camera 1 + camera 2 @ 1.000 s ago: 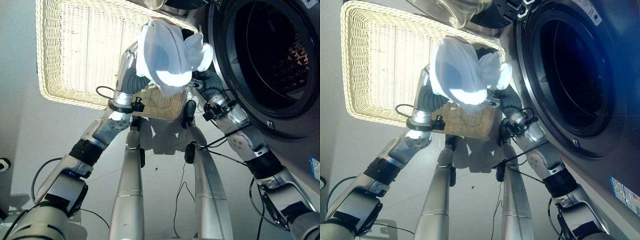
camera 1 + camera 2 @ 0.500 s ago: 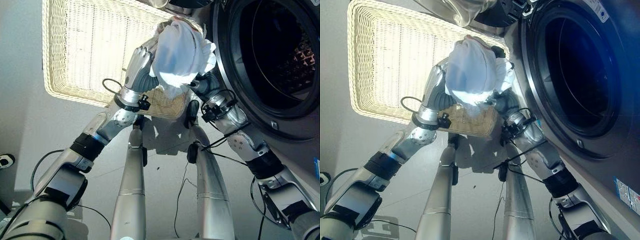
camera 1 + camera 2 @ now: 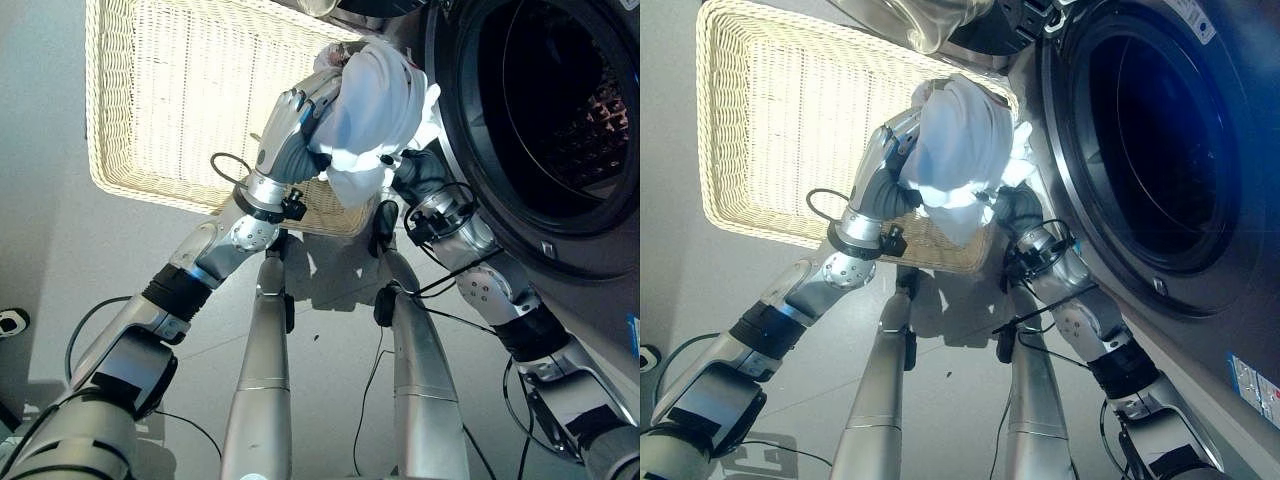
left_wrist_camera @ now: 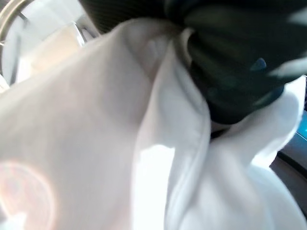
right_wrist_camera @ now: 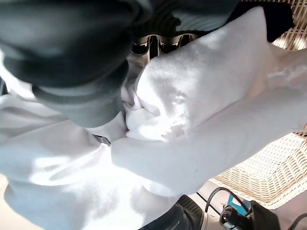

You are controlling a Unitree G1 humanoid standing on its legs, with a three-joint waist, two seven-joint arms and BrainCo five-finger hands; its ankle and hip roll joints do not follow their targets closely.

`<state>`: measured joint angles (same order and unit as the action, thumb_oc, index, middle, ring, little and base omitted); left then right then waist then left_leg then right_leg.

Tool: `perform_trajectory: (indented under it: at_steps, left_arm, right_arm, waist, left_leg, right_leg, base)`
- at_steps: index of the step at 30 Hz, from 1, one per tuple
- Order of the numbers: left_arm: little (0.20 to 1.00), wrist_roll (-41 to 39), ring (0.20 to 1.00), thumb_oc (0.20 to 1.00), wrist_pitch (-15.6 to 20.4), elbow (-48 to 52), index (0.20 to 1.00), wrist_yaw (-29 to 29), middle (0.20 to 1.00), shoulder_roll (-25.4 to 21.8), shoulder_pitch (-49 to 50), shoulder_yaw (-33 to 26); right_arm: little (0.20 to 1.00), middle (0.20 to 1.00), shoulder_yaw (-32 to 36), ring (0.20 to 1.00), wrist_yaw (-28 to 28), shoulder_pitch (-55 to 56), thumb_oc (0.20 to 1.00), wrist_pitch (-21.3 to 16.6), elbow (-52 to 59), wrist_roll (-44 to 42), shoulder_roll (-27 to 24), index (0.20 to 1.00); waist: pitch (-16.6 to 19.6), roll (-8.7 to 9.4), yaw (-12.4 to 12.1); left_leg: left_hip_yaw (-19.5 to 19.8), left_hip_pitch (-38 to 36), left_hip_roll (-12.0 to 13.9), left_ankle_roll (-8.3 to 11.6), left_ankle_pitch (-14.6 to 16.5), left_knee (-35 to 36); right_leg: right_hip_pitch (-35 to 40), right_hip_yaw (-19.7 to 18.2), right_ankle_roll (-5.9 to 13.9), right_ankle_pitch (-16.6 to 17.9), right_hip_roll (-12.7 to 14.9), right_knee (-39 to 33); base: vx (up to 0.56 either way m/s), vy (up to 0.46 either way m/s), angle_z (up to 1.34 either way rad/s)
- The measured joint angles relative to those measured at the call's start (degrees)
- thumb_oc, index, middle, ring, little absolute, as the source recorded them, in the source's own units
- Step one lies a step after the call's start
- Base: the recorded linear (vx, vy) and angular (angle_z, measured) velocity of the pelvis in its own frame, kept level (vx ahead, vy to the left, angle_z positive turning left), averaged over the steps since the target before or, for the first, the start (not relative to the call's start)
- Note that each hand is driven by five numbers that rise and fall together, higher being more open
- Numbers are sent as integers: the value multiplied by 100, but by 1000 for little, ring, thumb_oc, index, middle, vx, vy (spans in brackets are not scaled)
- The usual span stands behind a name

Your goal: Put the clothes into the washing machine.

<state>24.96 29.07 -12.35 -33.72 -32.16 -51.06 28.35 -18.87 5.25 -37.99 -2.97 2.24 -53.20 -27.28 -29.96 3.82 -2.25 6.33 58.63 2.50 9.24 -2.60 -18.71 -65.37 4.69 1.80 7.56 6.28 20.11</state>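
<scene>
laundry area | front-load washing machine [image 3: 560, 130] | wicker basket [image 3: 170, 110] | grey floor [image 3: 60, 260]

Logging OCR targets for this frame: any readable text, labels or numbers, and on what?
No text can be read.
Sticker on the washing machine front, low by the door: print too small.
Label at the machine's top edge: blurred, unreadable.
White garment, held up between left hand and right hand: no print visible.
Wicker basket: none.

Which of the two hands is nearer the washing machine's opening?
The right hand, under the white clothes beside the washing machine door ring. The left hand holds the bundle from the wicker basket side.
</scene>
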Motion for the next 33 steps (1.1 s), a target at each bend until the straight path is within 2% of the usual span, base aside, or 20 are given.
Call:
perform_trajectory:
  at_steps: [1,2,3,4,9,21,25,30,33]
  left_arm:
    - [200,0,200,200,0,0,200,28,200,13,-1,2]
    - [266,1,266,266,0,0,266,45,266,5,-9,2]
    - [526,0,526,526,-2,0,526,49,526,9,-13,2]
    - [1000,-7,1000,1000,-19,1,1000,66,1000,18,-28,5]
    - [1000,-227,1000,1000,-215,143,1000,187,1000,73,-28,19]
    - [1000,-449,1000,1000,-734,191,1000,-326,1000,193,411,68]
    - [1000,-455,1000,1000,-748,191,1000,-426,1000,207,493,64]
    - [1000,-894,1000,1000,-720,184,1000,-306,1000,234,498,17]
    - [1000,-1143,1000,1000,-535,158,1000,-109,1000,234,502,1]
  right_arm:
    - [200,200,8,200,-5,44,200,-41,0,-49,37,200]
    - [200,200,13,200,-19,77,200,-89,0,-101,76,200]
    - [200,200,11,200,-29,84,200,-106,0,-149,87,200]
    - [200,200,7,200,-66,106,200,-146,0,-245,103,200]
    - [200,200,41,200,-169,165,200,-235,-6,-451,170,200]
    - [200,200,231,200,-89,226,200,-812,-5,-1162,545,200]
    - [200,200,282,200,-79,201,200,-883,-5,-1271,554,200]
    - [200,200,414,200,-100,210,200,-1130,-9,-1327,613,200]
    - [200,200,563,200,-215,209,200,-1311,-47,-1327,618,200]
  waist:
    - [0,0,12]
    - [0,0,17]
    - [0,0,19]
    - [0,0,20]
    - [0,0,11]
    - [0,0,-14]
    - [0,0,-19]
    - [0,0,-19]
    - [0,0,-18]
  left_leg:
    - [-5,0,-1,0,1,2]
    - [-11,0,-2,0,1,6]
    - [-13,0,-2,-1,1,7]
    - [-14,0,-1,0,1,8]
    - [-16,1,-7,-1,1,6]
    - [-20,2,-9,-1,1,-5]
    - [-19,3,-11,-2,1,-8]
    - [-20,3,-13,-2,2,-28]
    - [-20,3,-16,-1,3,-55]
  right_leg:
    - [-3,-8,0,0,0,-1]
    - [-8,-17,0,0,-1,-2]
    - [-10,-19,0,0,-1,-1]
    - [-12,-20,0,0,-2,-1]
    - [-14,-28,0,0,1,-1]
    - [-15,-32,0,0,5,3]
    - [-15,-32,0,0,8,4]
    - [-14,-33,0,1,9,17]
    - [-12,-36,0,1,10,38]
  base:
    - [0,0,0]
    - [0,0,0]
    - [0,0,0]
    - [0,0,0]
    - [0,0,0]
    - [0,0,0]
    - [0,0,0]
    - [0,0,0]
    - [0,0,0]
